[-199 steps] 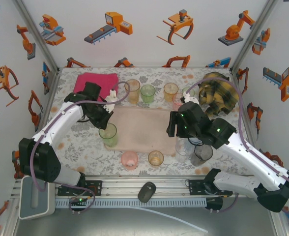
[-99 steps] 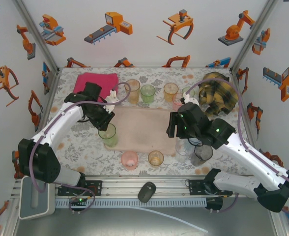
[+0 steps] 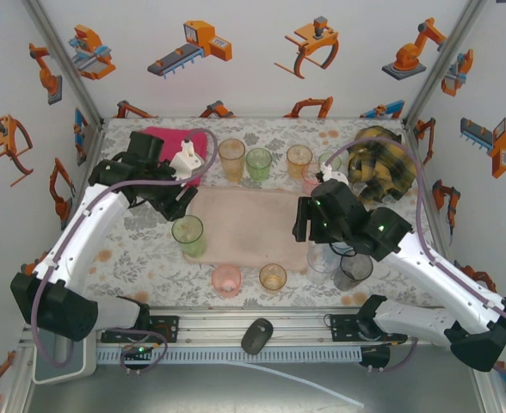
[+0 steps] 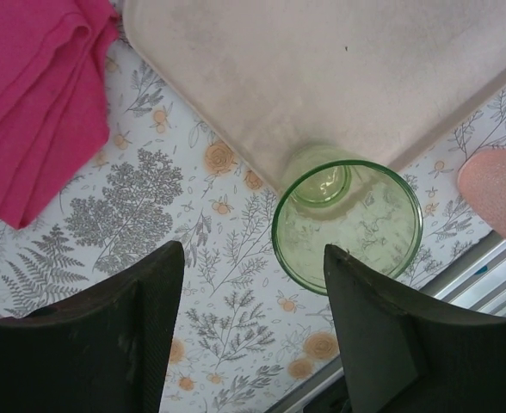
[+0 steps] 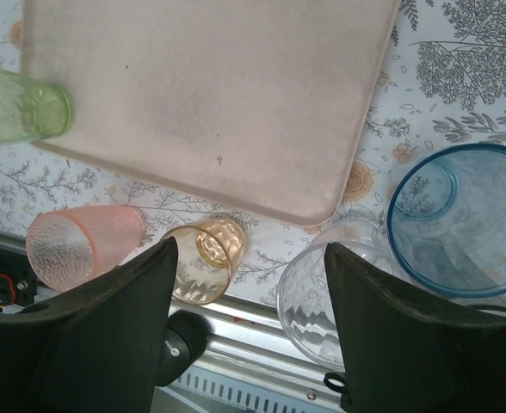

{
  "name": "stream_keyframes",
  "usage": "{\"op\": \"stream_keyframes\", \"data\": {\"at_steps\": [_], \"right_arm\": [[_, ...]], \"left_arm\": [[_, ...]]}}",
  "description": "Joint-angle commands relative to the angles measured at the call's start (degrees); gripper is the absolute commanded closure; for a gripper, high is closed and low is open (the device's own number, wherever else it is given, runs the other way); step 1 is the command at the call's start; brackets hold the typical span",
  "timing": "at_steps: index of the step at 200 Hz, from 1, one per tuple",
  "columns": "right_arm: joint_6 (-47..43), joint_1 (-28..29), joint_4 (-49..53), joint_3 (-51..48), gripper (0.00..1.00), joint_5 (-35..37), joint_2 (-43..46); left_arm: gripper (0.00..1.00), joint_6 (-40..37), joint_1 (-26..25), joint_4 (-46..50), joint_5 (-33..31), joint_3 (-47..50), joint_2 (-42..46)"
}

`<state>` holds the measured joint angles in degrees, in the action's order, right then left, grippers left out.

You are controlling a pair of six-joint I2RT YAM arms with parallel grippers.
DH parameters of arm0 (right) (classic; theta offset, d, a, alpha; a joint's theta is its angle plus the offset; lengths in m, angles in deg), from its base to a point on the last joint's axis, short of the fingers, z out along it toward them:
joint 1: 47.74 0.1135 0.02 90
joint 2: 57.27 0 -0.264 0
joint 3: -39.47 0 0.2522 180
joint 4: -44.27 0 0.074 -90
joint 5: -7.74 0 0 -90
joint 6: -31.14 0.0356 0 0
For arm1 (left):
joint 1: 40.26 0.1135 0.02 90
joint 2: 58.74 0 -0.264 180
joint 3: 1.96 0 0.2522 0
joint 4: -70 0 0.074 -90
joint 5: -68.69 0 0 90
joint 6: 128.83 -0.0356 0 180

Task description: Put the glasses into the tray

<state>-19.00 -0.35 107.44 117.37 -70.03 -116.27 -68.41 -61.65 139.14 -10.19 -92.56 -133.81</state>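
Floral table (image 3: 150, 249): green glass (image 4: 348, 225) upright, mouth up, at tray (image 4: 339, 69) edge; left claw (image 4: 253, 254), right claw (image 5: 251, 249) open, empty.

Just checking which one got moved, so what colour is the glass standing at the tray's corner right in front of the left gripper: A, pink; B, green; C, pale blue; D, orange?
B: the left wrist view shows a green glass standing upright at the corner of the tray, just beyond the open left gripper.
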Motion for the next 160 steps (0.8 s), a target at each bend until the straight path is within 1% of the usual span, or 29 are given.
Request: {"op": "stream_keyframes", "data": {"at_steps": [1, 16, 36, 49, 74, 85, 122, 160], "right_arm": [[-1.2, 0.4, 3.3, 4.0, 0.36, 2.3, -0.2], [-1.4, 0.4, 5.5, 5.6, 0.36, 3.8, -0.1], [-1.7, 0.4, 10.5, 8.6, 0.36, 6.9, 0.1], [-1.9, 0.4, 14.6, 11.4, 0.37, 9.3, -0.2], [-1.0, 0.4, 20.9, 14.8, 0.37, 11.6, -0.3], [0.3, 0.4, 23.2, 14.8, 0.37, 13.4, 0.2], [4.2, 0.2, 27.9, 11.6, 0.37, 16.3, 2.9], [9.9, 0.1, 36.4, 10.8, 0.42, 20.3, 6.5]], "left_arm": [[0.36, 1.1, 0.0, 2.5, -1.0, -1.3, 2.6], [0.34, 2.4, 0.4, 2.5, -1.6, -1.1, 4.1], [0.28, 3.4, 1.1, 2.9, -1.2, -0.9, 5.8], [0.25, 4.0, 1.7, 3.1, -0.2, -0.5, 7.0], [0.23, 5.2, 3.0, 3.6, 2.5, 0.1, 8.6], [0.22, 5.6, 3.5, 4.0, 3.5, 0.2, 9.1], [0.20, 5.9, 4.1, 4.1, 5.4, 1.3, 9.6], [0.19, 5.9, 4.1, 4.1, 7.6, 1.3, 9.9]]}}
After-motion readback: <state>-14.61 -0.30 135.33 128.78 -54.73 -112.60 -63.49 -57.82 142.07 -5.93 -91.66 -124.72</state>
